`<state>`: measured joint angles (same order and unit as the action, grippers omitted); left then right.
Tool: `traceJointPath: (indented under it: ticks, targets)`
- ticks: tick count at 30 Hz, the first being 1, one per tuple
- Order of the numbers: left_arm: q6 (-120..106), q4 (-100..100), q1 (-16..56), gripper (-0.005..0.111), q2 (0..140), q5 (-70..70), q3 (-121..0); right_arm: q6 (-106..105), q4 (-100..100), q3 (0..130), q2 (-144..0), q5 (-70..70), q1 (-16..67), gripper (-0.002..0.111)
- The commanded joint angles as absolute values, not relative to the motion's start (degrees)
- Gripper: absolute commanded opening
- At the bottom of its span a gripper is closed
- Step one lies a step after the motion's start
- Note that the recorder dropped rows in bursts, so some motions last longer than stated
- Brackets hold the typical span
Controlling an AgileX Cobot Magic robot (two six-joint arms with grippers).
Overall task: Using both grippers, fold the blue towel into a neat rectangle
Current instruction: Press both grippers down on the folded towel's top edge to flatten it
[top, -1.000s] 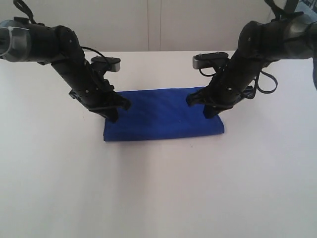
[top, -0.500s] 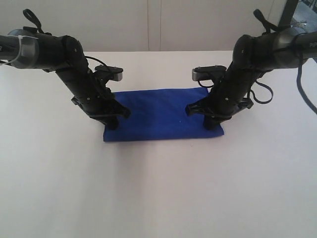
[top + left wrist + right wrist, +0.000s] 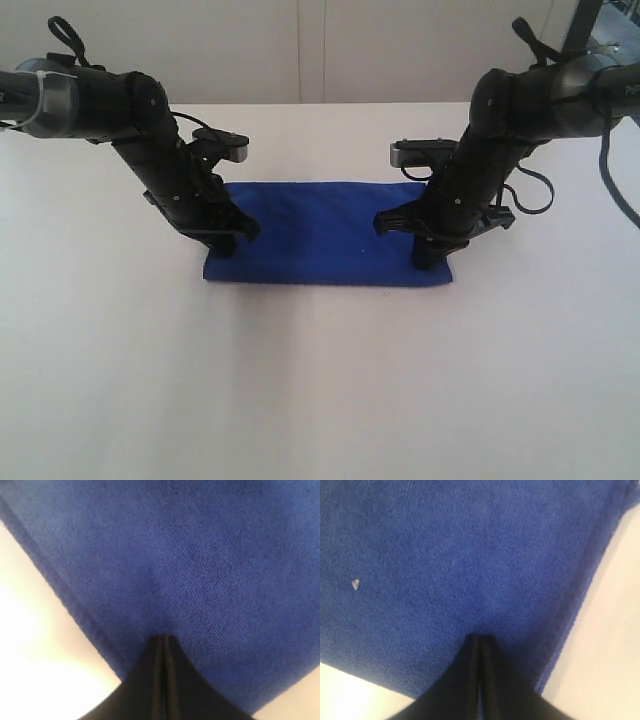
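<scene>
The blue towel (image 3: 325,235) lies folded into a flat long rectangle on the white table (image 3: 320,380). My left gripper (image 3: 228,245) stands on its left end near the front corner. My right gripper (image 3: 430,258) stands on its right end near the front edge. In the left wrist view the black fingers (image 3: 150,680) are pressed together, with the gripper (image 3: 164,639) tip sunk into puckered blue cloth (image 3: 210,555). The right wrist view shows the same: the gripper (image 3: 480,639) is shut, its tips in the cloth (image 3: 470,555). A small white speck (image 3: 355,584) sits on the towel.
White table surface surrounds the towel on all sides. A pale wall (image 3: 320,50) runs behind the table's far edge. Both black arms slant down from the upper corners, each with a wrist camera (image 3: 222,140) over the towel's far edge.
Both grippers have come lower and toward the towel's front edge. The towel now lies flatter and slightly wider, with its front left corner shifted a little outward.
</scene>
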<state>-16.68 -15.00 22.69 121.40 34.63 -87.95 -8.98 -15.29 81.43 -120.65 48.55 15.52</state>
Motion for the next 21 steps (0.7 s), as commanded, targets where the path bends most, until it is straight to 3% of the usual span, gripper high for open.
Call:
traceJointPath:
  ticks: [1,21]
  targets:
    - [-16.7,-12.8,22.6,0.000,122.6,38.1,-87.6,-8.7,-14.5,81.2,-121.4,48.0,15.3,0.000]
    - [-16.4,-12.8,22.6,0.000,122.6,39.6,-87.6,-8.7,-11.8,81.3,-121.2,47.0,15.3,0.000]
